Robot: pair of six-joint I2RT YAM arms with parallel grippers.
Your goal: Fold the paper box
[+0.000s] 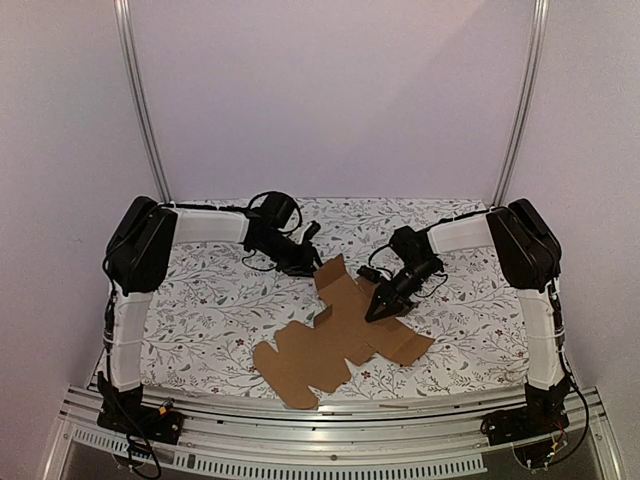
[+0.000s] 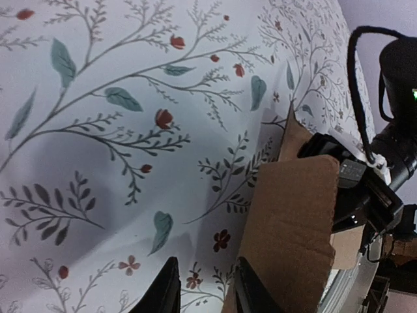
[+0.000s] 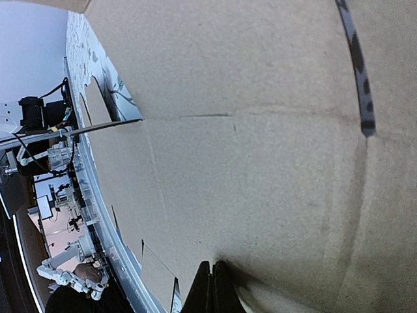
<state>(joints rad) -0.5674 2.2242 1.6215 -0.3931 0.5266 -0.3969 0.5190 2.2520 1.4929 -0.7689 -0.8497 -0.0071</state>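
Right tool (image 1: 384,306) is pressed together, tip down on the paper box (image 1: 335,345) (pinning, not pinching). The box lies mostly flat as a sheet at centre-front of the desk (image 1: 210,300). Left tool (image 1: 300,262) has fingers spread w/ nothing btwn them, just beside the far flap (image 1: 335,272), which stands raised. Step, I'd say: first fold, early on. Next move prob. needs that flap pushed over its crease w/ the sheet kept pinned. Count: 1 box, 2 tools.
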